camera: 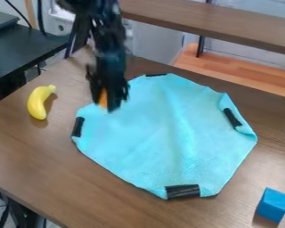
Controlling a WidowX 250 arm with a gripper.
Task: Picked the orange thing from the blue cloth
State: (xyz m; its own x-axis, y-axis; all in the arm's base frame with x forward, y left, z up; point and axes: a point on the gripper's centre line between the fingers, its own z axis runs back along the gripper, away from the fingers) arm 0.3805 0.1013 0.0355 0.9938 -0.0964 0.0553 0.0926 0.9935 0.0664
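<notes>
A blue cube sits at four o'clock from the blue cloth; by its ten o'clock edge, the pincer pinches the orange thing, which an off-centre grip could drop.

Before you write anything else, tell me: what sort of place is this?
Probably a robotics lab or workshop: a robot gripper holds an orange thing over a table, where a blue cloth lies with black strips at its edges.
</notes>
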